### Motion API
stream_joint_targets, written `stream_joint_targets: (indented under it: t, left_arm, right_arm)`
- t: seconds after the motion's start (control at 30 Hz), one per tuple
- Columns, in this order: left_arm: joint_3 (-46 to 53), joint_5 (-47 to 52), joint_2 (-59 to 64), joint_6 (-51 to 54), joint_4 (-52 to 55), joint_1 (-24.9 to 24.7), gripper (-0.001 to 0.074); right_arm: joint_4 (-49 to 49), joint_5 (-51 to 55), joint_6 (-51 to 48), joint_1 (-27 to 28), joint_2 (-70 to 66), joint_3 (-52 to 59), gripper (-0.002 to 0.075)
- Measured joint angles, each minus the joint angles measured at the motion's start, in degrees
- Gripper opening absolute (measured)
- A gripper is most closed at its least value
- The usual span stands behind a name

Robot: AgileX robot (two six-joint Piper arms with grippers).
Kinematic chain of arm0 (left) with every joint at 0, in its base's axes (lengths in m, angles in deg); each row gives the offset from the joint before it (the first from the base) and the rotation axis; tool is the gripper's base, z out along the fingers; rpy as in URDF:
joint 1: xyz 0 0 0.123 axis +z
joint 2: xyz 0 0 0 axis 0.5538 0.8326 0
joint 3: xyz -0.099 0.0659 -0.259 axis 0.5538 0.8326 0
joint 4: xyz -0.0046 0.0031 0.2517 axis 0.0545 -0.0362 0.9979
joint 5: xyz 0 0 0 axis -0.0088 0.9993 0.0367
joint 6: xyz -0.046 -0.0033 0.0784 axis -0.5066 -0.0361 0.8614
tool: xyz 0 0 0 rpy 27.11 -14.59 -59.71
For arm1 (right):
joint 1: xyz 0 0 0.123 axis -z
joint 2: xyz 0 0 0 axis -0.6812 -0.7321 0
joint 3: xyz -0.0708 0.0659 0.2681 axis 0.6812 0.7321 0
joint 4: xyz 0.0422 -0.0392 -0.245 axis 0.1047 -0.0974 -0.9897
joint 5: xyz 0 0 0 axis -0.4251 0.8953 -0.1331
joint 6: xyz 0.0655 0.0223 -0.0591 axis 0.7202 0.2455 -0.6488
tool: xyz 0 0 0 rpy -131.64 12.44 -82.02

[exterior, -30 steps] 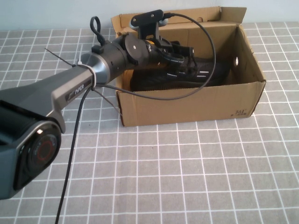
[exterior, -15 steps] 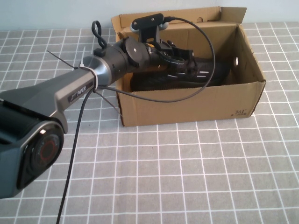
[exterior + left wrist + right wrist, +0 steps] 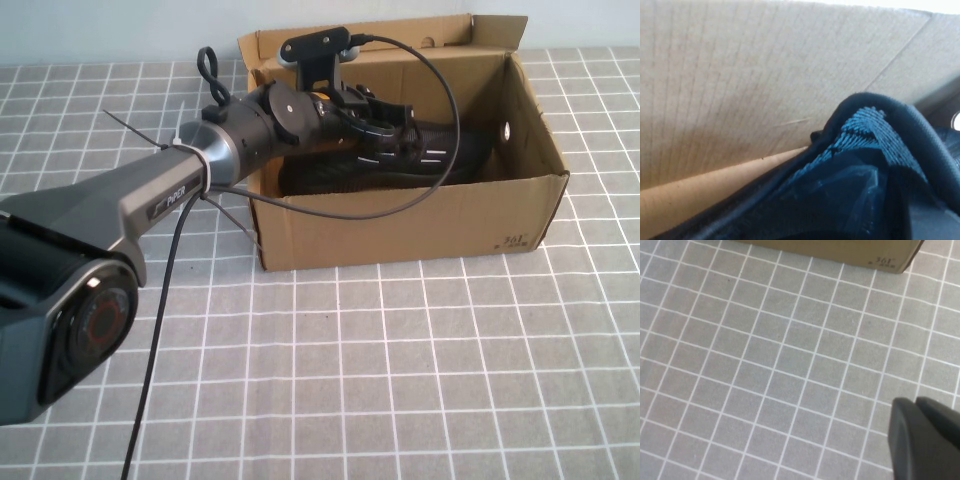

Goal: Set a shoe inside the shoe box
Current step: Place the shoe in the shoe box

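- Currently the shoe [image 3: 400, 158] lies inside the shoe box [image 3: 400, 235], lengthwise along the box floor, with its toe toward the wall that carries the round hole.
- Appearance of the shoe: black mesh upper, black laces, short white dash marks along the visible side. In the left wrist view the shoe [image 3: 860, 190] fills the lower part of the frame, showing a padded collar edge and a blue-tinted lining, with a corrugated box wall [image 3: 740, 80] close behind it.
- Progress, as a judgement: the placing step appears essentially complete, since the shoe sits below the box rim. Remaining work is release, if not already made, and withdrawal of the arm from the box.
- Left gripper [image 3: 385, 120]: positioned inside the box at the heel and lace region of the shoe. Whether it clamps the shoe or has let go cannot be told; shoe and gripper are both black and overlap.
- Shoe box: brown corrugated cardboard, flaps upright, small print near the front right corner. It stands on the desk [image 3: 400, 380], which carries a grey cloth with a white grid.
- Right gripper [image 3: 925, 440]: hangs above bare desk in front of the box corner, well apart from the shoe. It is shut and empty.
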Motion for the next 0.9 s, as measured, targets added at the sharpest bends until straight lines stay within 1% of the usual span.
stream_joint_targets:
  t: [0.7,0.9]
  left_arm:
    - [0.0,-1.33,0.0,1.07,0.0,0.0,0.0]
    - [-2.19,1.84,0.0,3.01,0.0,0.0,0.0]
  right_arm:
    - [-0.11,-0.5,0.0,0.0,0.0,0.0,-0.0016]
    - [-0.2,-0.52,0.0,0.0,0.0,0.0,-0.0016]
